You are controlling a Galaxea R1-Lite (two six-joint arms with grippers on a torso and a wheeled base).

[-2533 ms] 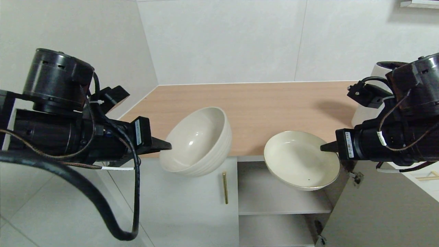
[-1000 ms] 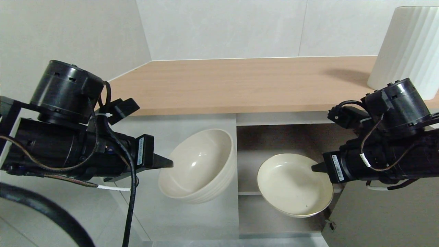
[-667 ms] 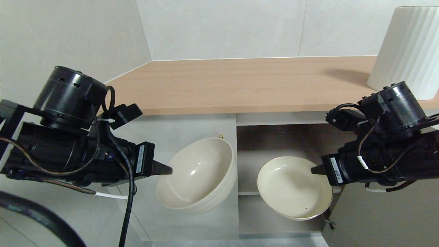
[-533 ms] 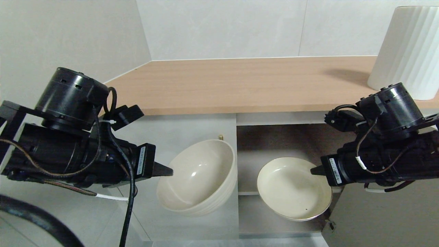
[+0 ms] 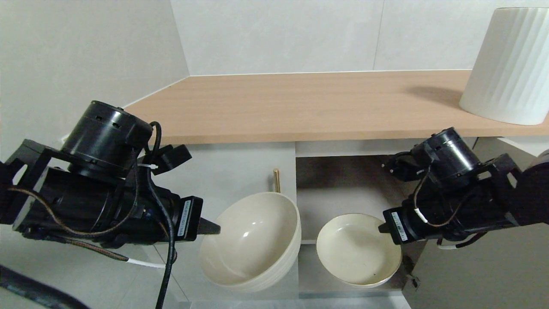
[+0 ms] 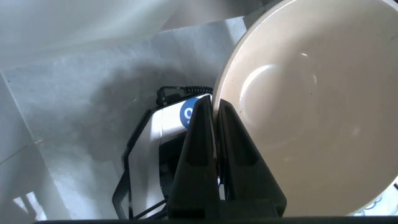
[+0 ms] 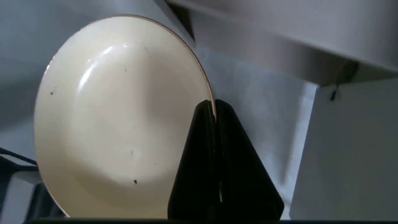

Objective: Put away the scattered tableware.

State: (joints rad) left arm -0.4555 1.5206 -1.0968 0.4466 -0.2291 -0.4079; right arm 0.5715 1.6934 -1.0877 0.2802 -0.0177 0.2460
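1. Bowl (image 5: pixel 253 242) hangs in the air in front of the closed door (image 5: pixel 240 171), its rim pinched by the left pincer (image 5: pixel 214 228). The dish (image 5: pixel 358 251) is likewise pinched at the rim by the right pincer (image 5: pixel 379 227), at the mouth of the open cabinet (image 5: pixel 343 189).
2. Over the last second both arms have come down. The bowl now sits below the handle (image 5: pixel 276 181), and the right arm has pushed toward the opening, carrying the dish to about shelf (image 5: pixel 306 242) level.
3. Judged from this, the tabletop (image 5: pixel 300 107) has been cleared of both pieces. Stowing is under way, and the dish looks set to go in first.
4. Room: the opening is wide enough for the dish, but its far rim lies near the hinge side and the shelf edge runs just behind it.
5. The bowl's rim is level with the door's edge, so it must shift toward the opening before going in. The two pieces are near each other but apart.
6. The vase (image 5: pixel 510 64) stands well clear on the tabletop.
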